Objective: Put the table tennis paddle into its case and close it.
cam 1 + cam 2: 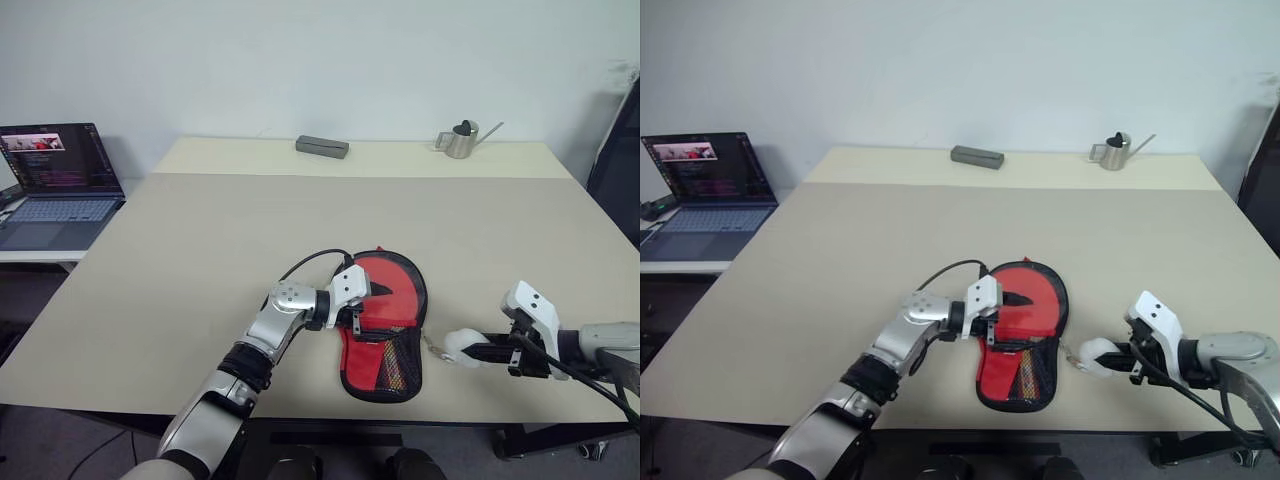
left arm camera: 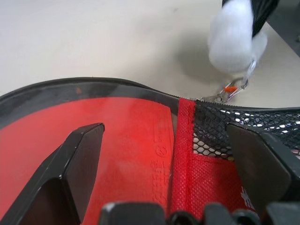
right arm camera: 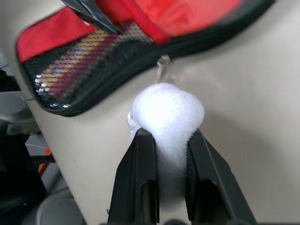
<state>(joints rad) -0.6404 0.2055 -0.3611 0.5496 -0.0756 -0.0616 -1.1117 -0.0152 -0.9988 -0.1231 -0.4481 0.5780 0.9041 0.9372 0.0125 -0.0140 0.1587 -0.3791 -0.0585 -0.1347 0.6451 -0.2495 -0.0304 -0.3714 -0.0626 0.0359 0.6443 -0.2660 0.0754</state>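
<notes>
My left tool [image 1: 357, 318] is spread wide over the soft red zip case with black edging [image 1: 385, 330] near the surface's front edge, pinning it. My right tool [image 3: 169, 143] pinches the fluffy white pom-pom zip pull [image 3: 168, 108]: light, squashy, best gripped there.

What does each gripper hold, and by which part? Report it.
The right gripper pinches the white pompom clipped to the zipper of the case. The left gripper is open over the case, holding nothing.
</notes>
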